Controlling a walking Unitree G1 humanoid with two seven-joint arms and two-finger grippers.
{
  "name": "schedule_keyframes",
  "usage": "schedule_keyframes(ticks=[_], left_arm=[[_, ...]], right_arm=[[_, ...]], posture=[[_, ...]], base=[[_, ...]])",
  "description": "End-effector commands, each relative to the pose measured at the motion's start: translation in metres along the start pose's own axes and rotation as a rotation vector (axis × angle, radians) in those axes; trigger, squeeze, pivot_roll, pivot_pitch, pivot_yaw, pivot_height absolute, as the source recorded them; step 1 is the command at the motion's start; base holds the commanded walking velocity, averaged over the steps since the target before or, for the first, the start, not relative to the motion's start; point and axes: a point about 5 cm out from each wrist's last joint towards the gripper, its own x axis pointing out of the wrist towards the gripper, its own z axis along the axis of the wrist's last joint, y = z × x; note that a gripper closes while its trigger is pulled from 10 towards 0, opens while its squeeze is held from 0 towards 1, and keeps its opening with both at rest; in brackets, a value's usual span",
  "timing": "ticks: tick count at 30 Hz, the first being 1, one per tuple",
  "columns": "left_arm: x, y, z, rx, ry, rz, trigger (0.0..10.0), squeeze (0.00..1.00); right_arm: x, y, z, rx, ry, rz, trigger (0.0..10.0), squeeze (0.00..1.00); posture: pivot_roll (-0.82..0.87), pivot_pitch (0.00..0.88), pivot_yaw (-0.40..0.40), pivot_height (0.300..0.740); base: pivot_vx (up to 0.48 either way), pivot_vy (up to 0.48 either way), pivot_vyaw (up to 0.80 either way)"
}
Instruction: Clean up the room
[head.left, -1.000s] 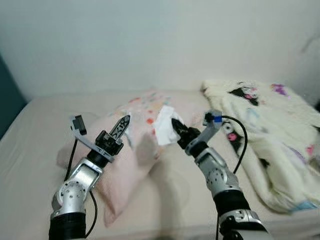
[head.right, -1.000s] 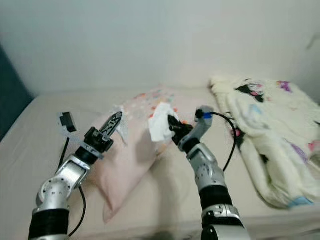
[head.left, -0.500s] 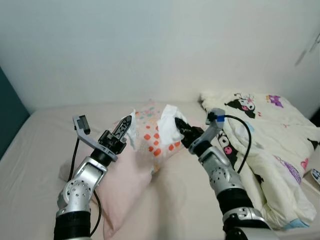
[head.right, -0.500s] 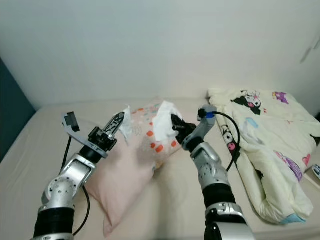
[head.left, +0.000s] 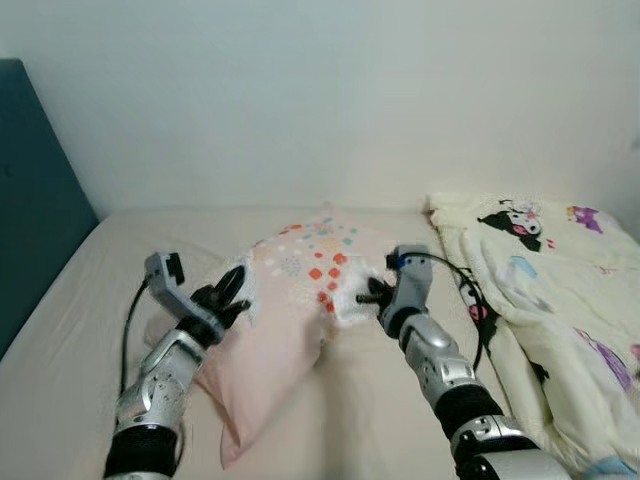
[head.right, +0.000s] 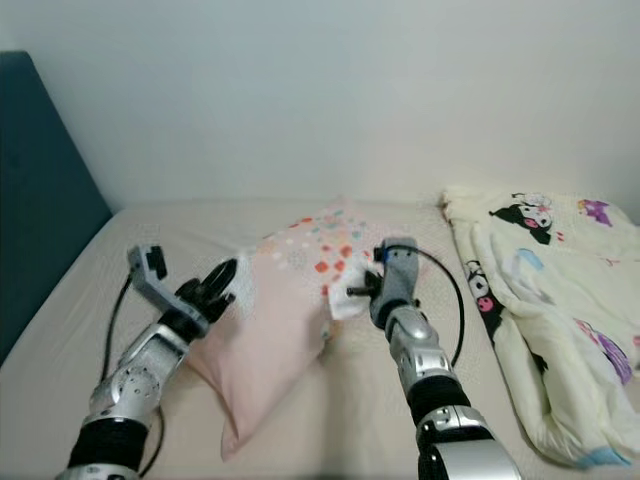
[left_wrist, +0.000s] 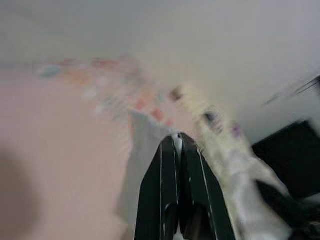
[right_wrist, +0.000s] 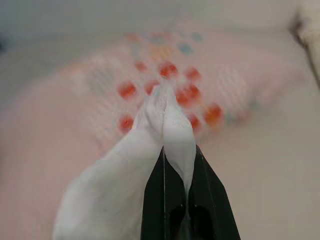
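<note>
Beige bed (head.left: 90, 300): pink dotted pillow (head.left: 270, 340) centre, cartoon-print blanket (head.left: 560, 300) at right.

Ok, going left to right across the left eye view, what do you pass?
Teal headboard → left gripper → pink pillow → right gripper → cartoon-print blanket.

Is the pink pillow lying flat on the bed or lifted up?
Mostly flat: the pillow rests on the bed, both grippers, left and right, pinching white tissues.
</note>
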Motion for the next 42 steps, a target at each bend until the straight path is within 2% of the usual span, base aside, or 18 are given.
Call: schedule_keyframes(ticks=[1,3,6,7,8,10,11,13,14,17,18,20,23,24,25,29,36,42], left_arm=[[-0.007,0.015,-0.009,0.053,0.046,0.065,10.0,0.00],[-0.031,0.051,-0.026,0.072,0.129,0.247,10.0,0.00],[-0.041,0.063,-0.032,0.083,0.159,0.310,10.0,0.00],[-0.052,0.073,-0.039,0.080,0.190,0.374,10.0,0.00],[-0.052,0.073,-0.039,0.080,0.190,0.374,10.0,0.00],[-0.074,0.091,-0.050,0.078,0.243,0.505,10.0,0.00],[-0.074,0.091,-0.050,0.078,0.243,0.505,10.0,0.00],[-0.097,0.105,-0.061,0.072,0.296,0.645,10.0,0.00],[-0.097,0.105,-0.061,0.072,0.296,0.645,10.0,0.00],[-0.123,0.113,-0.079,0.072,0.387,0.766,10.0,0.00],[-0.123,0.113,-0.079,0.072,0.387,0.766,10.0,0.00],[-0.128,0.114,-0.083,0.073,0.410,0.785,10.0,0.00],[-0.148,0.112,-0.105,0.065,0.518,0.829,10.0,0.00],[-0.148,0.112,-0.105,0.065,0.518,0.829,10.0,0.00],[-0.152,0.109,-0.113,0.069,0.546,0.823,10.0,0.00],[-0.153,0.107,-0.116,0.068,0.552,0.817,10.0,0.00],[-0.164,0.108,-0.124,0.112,0.630,0.827,10.0,0.00],[-0.165,0.106,-0.126,0.126,0.659,0.822,10.0,0.00]], right_arm=[[-0.004,0.004,-0.017,0.057,0.053,0.084,10.0,0.00],[-0.020,-0.002,-0.058,0.170,0.180,0.112,10.0,0.00],[-0.026,-0.003,-0.071,0.184,0.222,0.111,10.0,0.00],[-0.030,-0.003,-0.079,0.188,0.245,0.101,10.0,0.00],[-0.030,-0.003,-0.079,0.188,0.245,0.101,10.0,0.00],[-0.032,0.000,-0.084,0.178,0.260,0.104,10.0,0.00],[-0.032,0.000,-0.084,0.178,0.260,0.104,10.0,0.00],[-0.032,0.007,-0.087,0.113,0.275,0.131,10.0,0.00],[-0.032,0.007,-0.087,0.113,0.275,0.131,10.0,0.00],[-0.041,0.013,-0.106,0.058,0.349,0.147,10.0,0.00],[-0.041,0.013,-0.106,0.058,0.349,0.147,10.0,0.00],[-0.044,0.013,-0.110,0.064,0.365,0.141,10.0,0.00],[-0.062,0.009,-0.138,0.117,0.480,0.076,10.0,0.00],[-0.062,0.009,-0.138,0.117,0.480,0.076,10.0,0.00],[-0.077,0.003,-0.155,0.138,0.545,0.030,10.0,0.00],[-0.090,-0.006,-0.167,0.193,0.581,-0.031,10.0,0.00],[-0.115,-0.025,-0.187,0.178,0.652,-0.091,10.0,0.00],[-0.121,-0.031,-0.190,0.178,0.667,-0.114,10.0,0.00]], posture=[[-0.01,0.000,-0.075,0.740],[-0.01,0.000,-0.077,0.740],[-0.01,0.000,-0.081,0.740],[0.00,0.000,-0.084,0.740],[0.00,0.000,-0.084,0.740],[0.00,0.000,-0.087,0.740],[0.00,0.000,-0.087,0.740],[-0.01,0.000,-0.082,0.740],[-0.01,0.000,-0.082,0.740],[-0.01,0.000,-0.082,0.740],[-0.01,0.000,-0.082,0.740],[0.00,0.000,-0.087,0.740],[-0.01,0.000,-0.085,0.740],[-0.01,0.000,-0.085,0.740],[0.00,0.000,-0.089,0.740],[0.01,0.000,-0.102,0.740],[0.01,0.000,-0.096,0.740],[0.01,0.000,-0.096,0.740]], base=[[0.000,0.000,0.00],[0.000,0.000,0.54],[0.000,0.000,0.63],[0.000,0.000,0.63],[0.000,0.000,0.63],[0.000,0.000,0.63],[0.000,0.000,0.63],[0.000,0.000,0.63],[0.000,0.000,0.63],[0.000,0.000,0.63],[0.000,0.000,0.63],[0.000,0.000,0.63],[0.000,0.000,0.63],[0.000,0.000,0.63],[0.000,0.000,0.63],[0.000,0.000,0.63],[0.000,0.000,0.63],[0.000,0.000,0.63]])
